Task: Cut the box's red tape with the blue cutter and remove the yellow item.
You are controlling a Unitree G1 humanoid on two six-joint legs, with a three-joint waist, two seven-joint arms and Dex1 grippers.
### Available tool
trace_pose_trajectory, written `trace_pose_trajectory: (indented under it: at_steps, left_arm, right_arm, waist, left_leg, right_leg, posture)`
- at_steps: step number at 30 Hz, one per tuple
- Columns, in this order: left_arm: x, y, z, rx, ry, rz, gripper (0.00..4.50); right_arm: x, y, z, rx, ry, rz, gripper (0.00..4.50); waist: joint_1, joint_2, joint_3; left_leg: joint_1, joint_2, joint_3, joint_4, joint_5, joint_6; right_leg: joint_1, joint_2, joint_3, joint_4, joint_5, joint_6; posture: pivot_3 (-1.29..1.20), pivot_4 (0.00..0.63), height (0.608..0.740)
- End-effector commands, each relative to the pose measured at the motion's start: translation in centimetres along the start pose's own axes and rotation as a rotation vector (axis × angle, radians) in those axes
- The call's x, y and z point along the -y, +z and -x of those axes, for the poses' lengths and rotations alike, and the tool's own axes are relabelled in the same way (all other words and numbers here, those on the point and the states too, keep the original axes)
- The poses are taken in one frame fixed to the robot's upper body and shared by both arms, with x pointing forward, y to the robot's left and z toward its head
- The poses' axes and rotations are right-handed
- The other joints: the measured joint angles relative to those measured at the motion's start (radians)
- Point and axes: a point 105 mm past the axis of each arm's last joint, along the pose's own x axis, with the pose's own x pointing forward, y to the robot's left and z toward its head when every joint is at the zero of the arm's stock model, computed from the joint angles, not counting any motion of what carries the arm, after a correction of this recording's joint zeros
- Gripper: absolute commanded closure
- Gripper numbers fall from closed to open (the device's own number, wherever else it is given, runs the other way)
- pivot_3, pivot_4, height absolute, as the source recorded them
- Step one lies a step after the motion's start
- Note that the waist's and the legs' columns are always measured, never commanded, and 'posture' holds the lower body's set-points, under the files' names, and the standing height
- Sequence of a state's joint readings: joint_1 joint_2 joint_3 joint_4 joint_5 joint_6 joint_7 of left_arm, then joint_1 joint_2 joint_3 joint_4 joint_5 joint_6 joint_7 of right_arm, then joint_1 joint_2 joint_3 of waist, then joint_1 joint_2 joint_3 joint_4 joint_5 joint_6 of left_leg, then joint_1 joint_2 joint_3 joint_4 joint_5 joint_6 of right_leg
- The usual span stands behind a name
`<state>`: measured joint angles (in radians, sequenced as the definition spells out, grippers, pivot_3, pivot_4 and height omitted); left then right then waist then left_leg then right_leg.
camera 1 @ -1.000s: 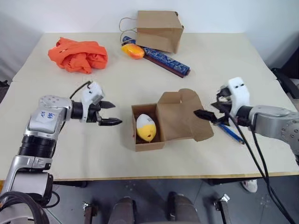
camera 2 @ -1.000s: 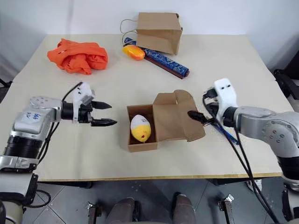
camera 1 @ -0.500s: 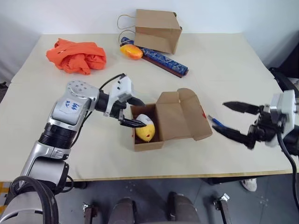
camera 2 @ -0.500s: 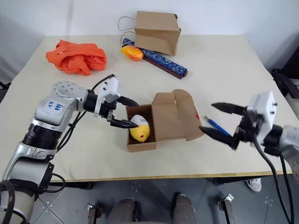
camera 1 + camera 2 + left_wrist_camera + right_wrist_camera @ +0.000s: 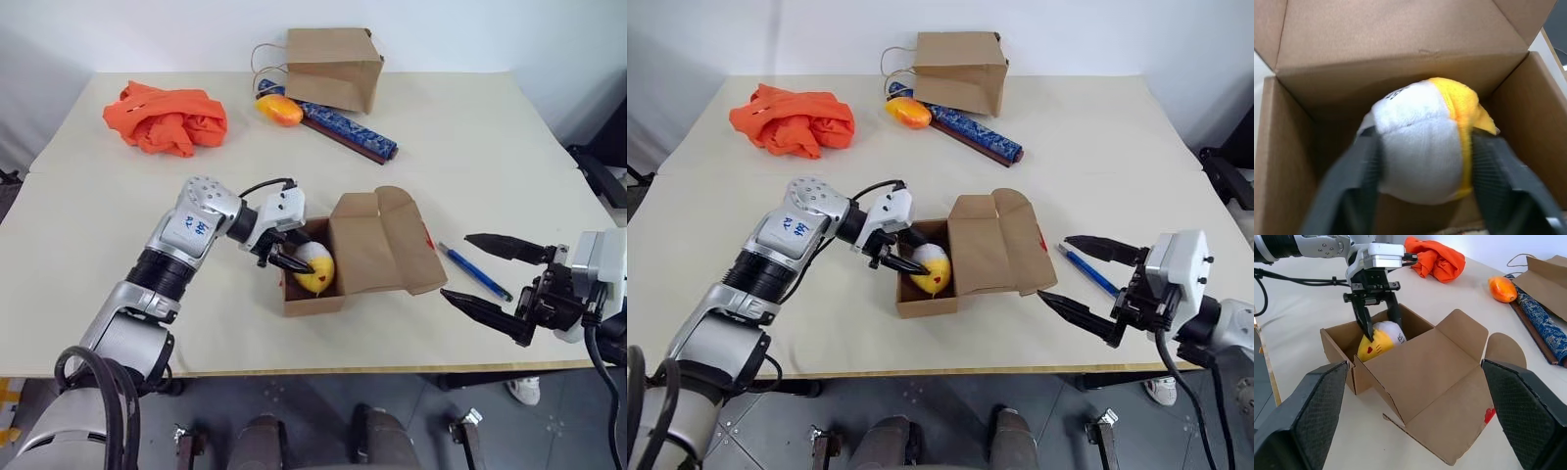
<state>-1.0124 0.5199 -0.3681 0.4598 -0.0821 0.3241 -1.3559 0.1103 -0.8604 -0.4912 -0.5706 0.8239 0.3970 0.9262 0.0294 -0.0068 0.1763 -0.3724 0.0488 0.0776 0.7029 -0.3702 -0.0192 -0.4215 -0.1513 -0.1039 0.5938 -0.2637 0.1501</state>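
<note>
The box (image 5: 338, 257) near the table's front edge is already open. The left claw (image 5: 291, 257) is closed around the yellow toy (image 5: 317, 269) inside; lifting it out is left. The right claw (image 5: 490, 277) hangs wide open, empty.

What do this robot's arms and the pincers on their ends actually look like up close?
Both arms are silver-grey metal tubes with black ribbed bands at the joints. The left arm bears a small white label with blue writing, and a black cable loops to its white wrist housing. The left gripper and right gripper each have two slim, pointed black fingers, with cross-hatched textured pads. Black cables trail from the white right wrist block.
</note>
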Motion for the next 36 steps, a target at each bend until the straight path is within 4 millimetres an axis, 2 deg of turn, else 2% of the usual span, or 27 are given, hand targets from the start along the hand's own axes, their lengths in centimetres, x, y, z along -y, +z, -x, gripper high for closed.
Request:
trace_pose_trajectory:
  at_steps: [1,4,6,9,14,17,21,23,24,27,29,31,34,36]
  left_arm:
    - [-0.3,1.3,1.1,0.037,0.011,-0.025,3.37]
    - [-0.3,1.7,1.4,0.070,0.016,-0.015,4.20]
    - [-0.4,3.1,2.1,0.149,0.029,0.001,4.47]
    - [-0.7,4.7,3.3,0.246,0.060,0.031,4.47]
    - [-1.2,6.5,5.1,0.348,0.113,0.059,4.47]
    - [-1.9,7.3,6.8,0.404,0.204,0.081,4.47]
    - [-3.5,5.1,11.9,0.347,0.475,0.132,4.47]
    - [-3.9,2.8,14.1,0.278,0.599,0.185,4.47]
    - [-3.9,0.5,15.6,0.199,0.683,0.225,4.47]
    - [-2.6,-3.5,18.3,0.088,0.803,0.298,4.47]
    - [-1.9,-4.9,19.4,0.050,0.853,0.330,4.47]
    - [-0.5,-7.4,20.8,-0.004,0.911,0.393,4.47]
    - [1.3,-9.9,22.0,-0.045,0.963,0.473,4.47]
    - [2.1,-10.7,22.7,-0.053,0.993,0.499,3.76]
  right_arm:
    - [-0.2,1.0,0.4,0.023,0.003,0.030,0.00]
    - [-0.2,1.0,0.5,0.028,0.010,0.039,0.00]
    - [-0.3,1.2,0.6,0.064,0.038,0.011,0.00]
    - [-0.3,1.4,0.8,0.083,0.069,0.000,0.00]
    - [0.3,1.5,0.9,0.084,0.079,0.006,0.00]
    - [0.6,2.0,0.9,0.111,0.093,0.033,0.00]
    - [0.7,2.5,0.8,0.153,0.156,-0.006,0.00]
    - [0.9,2.7,0.7,0.174,0.177,-0.010,0.00]
    - [1.1,2.6,0.5,0.179,0.188,-0.013,0.00]
    - [1.9,2.3,0.1,0.183,0.203,-0.024,0.00]
    - [2.2,2.1,-0.1,0.179,0.217,-0.029,0.00]
    - [2.7,1.8,-0.6,0.173,0.237,-0.035,0.00]
    - [3.3,1.5,-1.4,0.166,0.265,-0.037,0.00]
    - [3.8,1.4,-2.1,0.162,0.280,-0.037,0.00]
  waist:
    - [0.000,0.000,0.000]
    - [0.000,0.000,0.000]
    - [0.000,0.000,0.000]
    - [-0.001,0.000,0.000]
    - [-0.001,0.000,0.000]
    - [-0.003,0.000,0.000]
    - [-0.010,0.000,0.000]
    - [-0.015,0.000,0.000]
    - [-0.016,0.000,0.000]
    - [-0.022,0.001,0.000]
    - [-0.022,0.000,0.000]
    - [-0.012,-0.002,0.001]
    - [-0.009,-0.002,0.001]
    - [-0.008,-0.002,0.001]
  left_leg:
    - [0.000,0.000,0.000,0.000,0.000,0.000]
    - [0.000,0.000,0.000,0.000,0.000,0.000]
    - [0.000,0.000,0.000,0.000,0.000,0.000]
    - [0.000,0.000,0.000,0.000,0.000,0.000]
    - [0.001,0.000,0.000,0.000,0.000,0.000]
    - [0.001,0.000,0.000,0.000,0.000,0.000]
    - [0.002,0.000,0.000,0.000,0.000,0.000]
    - [0.003,0.000,0.000,-0.001,0.000,0.000]
    - [0.003,0.000,0.000,-0.001,0.000,0.000]
    - [0.005,0.000,0.000,-0.002,0.000,0.000]
    - [0.004,0.000,0.000,-0.002,0.000,0.000]
    - [0.003,0.000,0.000,0.000,0.000,0.000]
    - [0.003,0.000,0.000,0.000,0.000,0.000]
    - [0.003,0.000,0.000,0.000,0.000,0.000]
  right_leg:
    - [0.000,0.000,0.000,0.000,0.000,0.000]
    - [0.000,0.000,0.000,0.000,0.000,0.000]
    - [0.000,0.000,0.000,0.000,0.000,0.000]
    - [0.000,0.000,0.000,0.000,0.000,0.000]
    - [0.001,0.000,0.000,0.001,0.000,0.000]
    - [0.001,0.000,0.000,0.001,0.000,0.000]
    - [0.001,0.000,0.000,0.002,0.000,0.000]
    - [0.001,0.000,0.000,0.002,0.000,0.000]
    - [0.001,0.000,0.000,0.002,0.000,0.000]
    - [0.001,0.000,0.000,0.003,0.000,0.000]
    - [0.001,0.000,0.000,0.003,0.000,0.000]
    - [0.001,0.000,0.000,0.003,0.000,0.000]
    - [0.001,0.000,0.000,0.003,0.000,0.000]
    - [0.001,0.000,0.000,0.003,0.000,0.000]
  posture:
    - [0.00,0.150,0.740]
    - [0.00,0.150,0.740]
    - [0.00,0.150,0.740]
    - [0.00,0.150,0.740]
    - [0.00,0.150,0.740]
    - [0.00,0.150,0.740]
    - [0.00,0.150,0.740]
    - [0.00,0.150,0.740]
    - [0.00,0.150,0.740]
    - [0.00,0.150,0.740]
    - [0.00,0.150,0.740]
    - [0.00,0.150,0.740]
    - [0.00,0.150,0.740]
    - [0.00,0.150,0.740]
